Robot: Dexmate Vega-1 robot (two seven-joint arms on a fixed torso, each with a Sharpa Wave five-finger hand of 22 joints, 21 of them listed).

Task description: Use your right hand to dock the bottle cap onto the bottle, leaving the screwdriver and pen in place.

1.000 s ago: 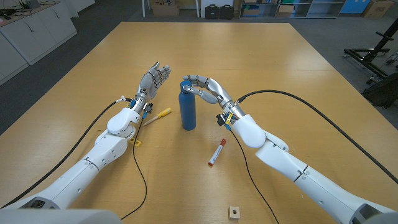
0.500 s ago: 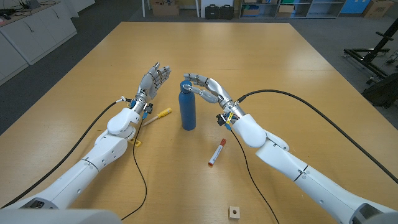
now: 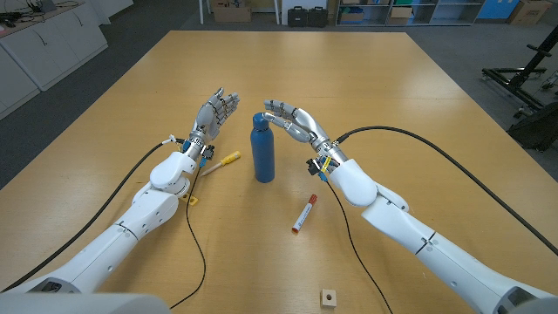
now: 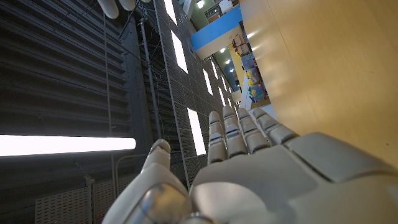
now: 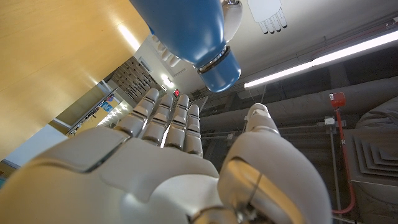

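Observation:
The blue bottle (image 3: 262, 150) stands upright mid-table with its blue cap (image 3: 260, 119) seated on the neck. In the right wrist view the bottle (image 5: 186, 25) and cap (image 5: 219, 67) hang just beyond my fingertips. My right hand (image 3: 292, 120) hovers a little to the right of the cap, fingers arched and apart, holding nothing and clear of it; its palm (image 5: 174, 168) fills the wrist view's lower part. My left hand (image 3: 216, 111) stands left of the bottle, fingers up and spread, empty (image 4: 249, 174). The yellow-handled screwdriver (image 3: 225, 160) lies by my left wrist. The red-and-white pen (image 3: 303, 214) lies in front of the bottle.
A small wooden cube (image 3: 328, 297) sits near the table's front edge. A small yellow piece (image 3: 192, 201) lies beside my left forearm. Black cables trail from both wrists across the table (image 3: 418, 87). Boxes and cases stand on the floor beyond the far edge.
My right hand has let go of the cap and drawn back to the right, away from the bottle's top. The cap stays on the bottle. My left hand has not moved.

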